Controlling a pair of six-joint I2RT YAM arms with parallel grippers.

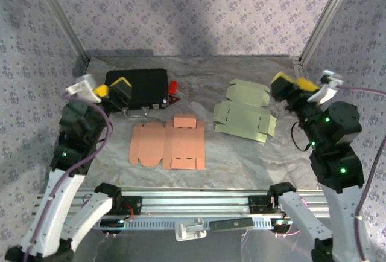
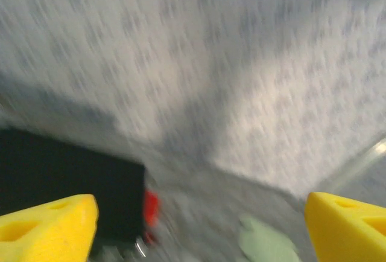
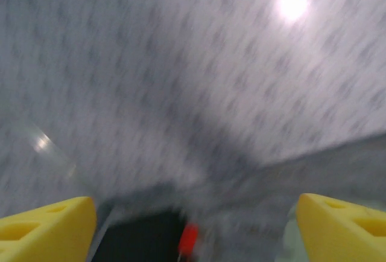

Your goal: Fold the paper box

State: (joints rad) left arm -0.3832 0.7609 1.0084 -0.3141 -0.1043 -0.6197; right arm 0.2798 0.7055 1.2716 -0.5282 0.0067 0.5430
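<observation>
- Left gripper (image 1: pixel 111 87): its two yellow fingers (image 2: pixel 48 226) stand wide apart with nothing between them. It hangs above the table, aimed at the patterned back wall (image 2: pixel 241 63); its wrist view is smeared.
- Right gripper (image 1: pixel 294 83): likewise spread open and empty, raised and facing the same wall.
- Well below the left gripper, on its right, sits a black case (image 1: pixel 139 87). The overhead view has them overlapping, but they do not touch. A small red part (image 1: pixel 173 86) lies at the case's far right end.
- The orange box blank (image 1: pixel 167 144) lies flat and unfolded on the table. It is to the right of the left gripper, back toward the arm bases and well apart from it.
- The green box blank (image 1: pixel 244 112), also flat, lies near the right gripper, to its left and lower down.
- I cannot tell which blank is meant; neither has a flap raised, so folding looks not yet begun.
- Both blanks rest on a flat grey marble-patterned table top (image 1: pixel 241 159).
- To do the step well, I judge each wrist should tip down toward the table before descending.
- One gripper could pin a middle panel while the other slides a fingertip under an outer flap.
- Lifting along the printed crease matters; thin card may buckle, or skid on the flat table top.
</observation>
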